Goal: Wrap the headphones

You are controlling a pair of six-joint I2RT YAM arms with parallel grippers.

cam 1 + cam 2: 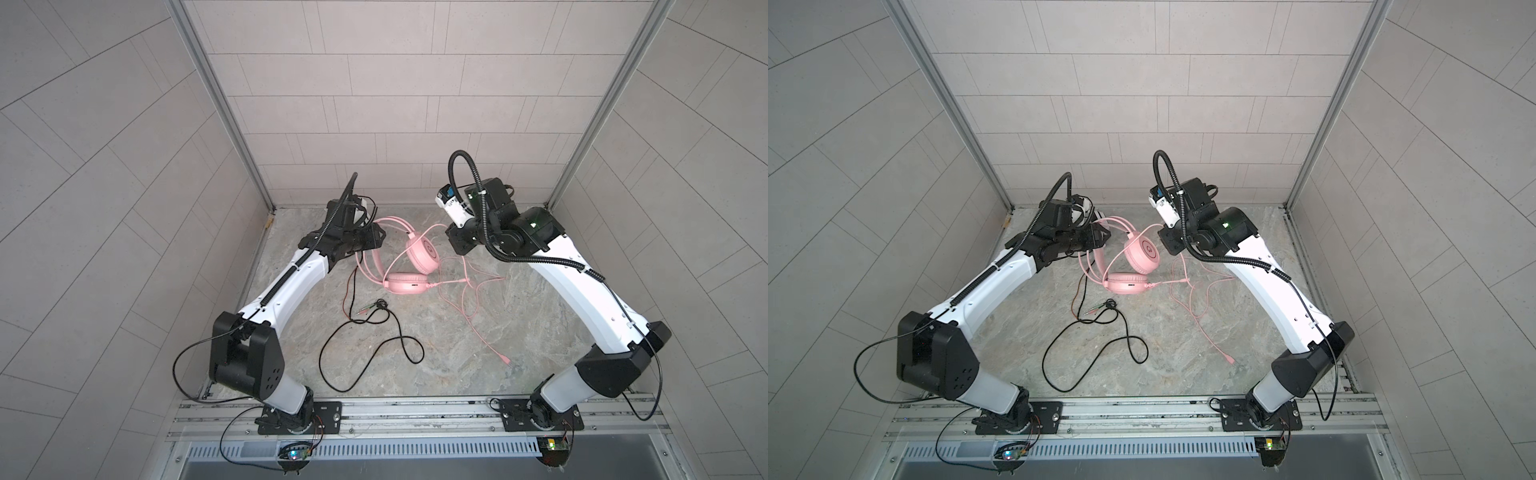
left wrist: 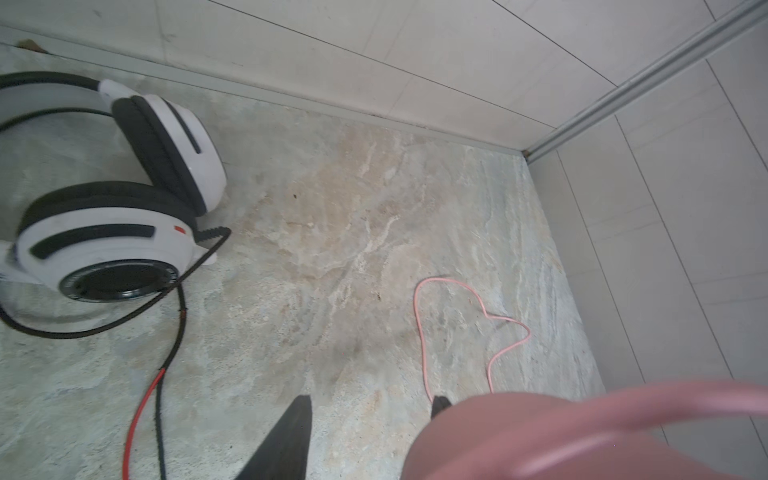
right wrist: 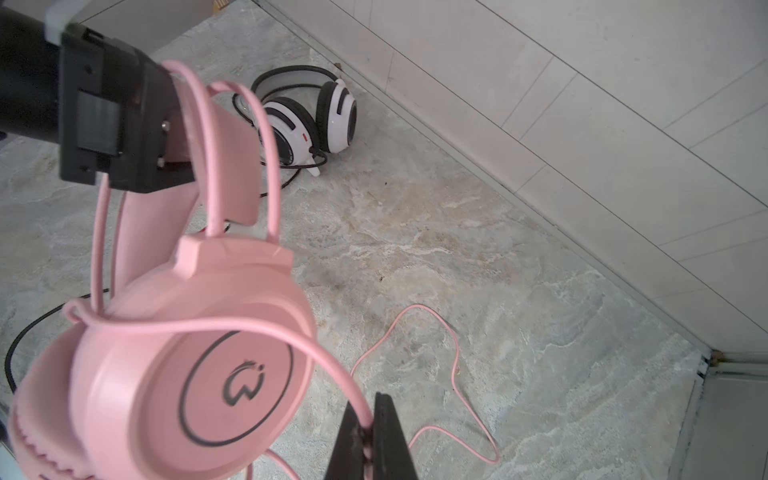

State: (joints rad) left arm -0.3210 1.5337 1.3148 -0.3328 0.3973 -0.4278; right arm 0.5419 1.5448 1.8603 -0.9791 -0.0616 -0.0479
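Headset in white (image 3: 332, 124) lies far left, black cable (image 2: 183, 311) sprawled nearby; left gripper (image 1: 374, 237) clamps pink headband (image 3: 232, 166), right gripper (image 3: 368, 436) pinches pink cable (image 3: 415, 306).

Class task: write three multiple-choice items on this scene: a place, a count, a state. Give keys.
1. The white-and-black headset lies: A on the table by the back wall; B on the front rail; C in a drawer.
2. Headsets in view: A one; B two; C four.
3. The right gripper's jaws: A wide open; B shut on a black cable; C shut on the pink cable.
Key: A, it rests beside the wall; B, a pink headset plus the white-and-black one; C, the cable sits pinched between them.
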